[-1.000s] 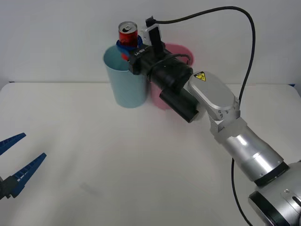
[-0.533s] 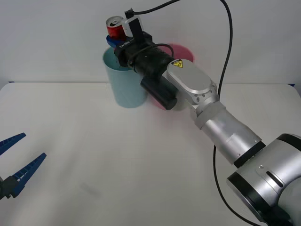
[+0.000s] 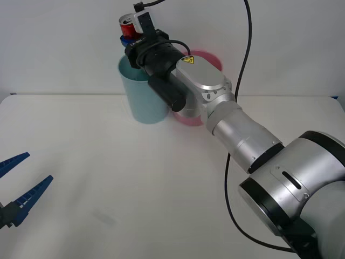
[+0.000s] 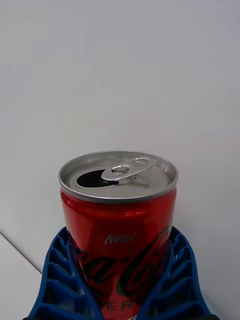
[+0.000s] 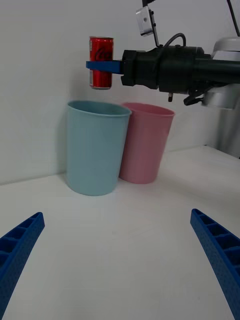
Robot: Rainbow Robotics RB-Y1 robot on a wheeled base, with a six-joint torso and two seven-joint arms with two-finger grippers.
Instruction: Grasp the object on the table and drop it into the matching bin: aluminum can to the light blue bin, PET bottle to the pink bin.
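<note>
The aluminum can (image 3: 127, 26) is small and red with a silver top and an opened pull tab. My right gripper (image 3: 129, 39) is shut on the can (image 4: 119, 235), its blue fingers (image 4: 55, 280) clasping both sides. The can (image 5: 101, 62) hangs upright in the air just above the rim of the light blue bin (image 3: 141, 93). The pink bin (image 3: 195, 89) stands right beside the blue one (image 5: 95, 146), partly hidden by my right arm. My left gripper (image 3: 19, 189) is open, low over the white table (image 3: 135, 183) near its left edge.
The two bins stand at the table's back edge before a plain white wall. A black cable (image 3: 249, 59) loops from my right wrist over the arm. The pink bin (image 5: 144, 142) touches the blue one.
My right gripper has carried the can to the left and slightly up, staying above the light blue bin. The left arm has stayed still.
</note>
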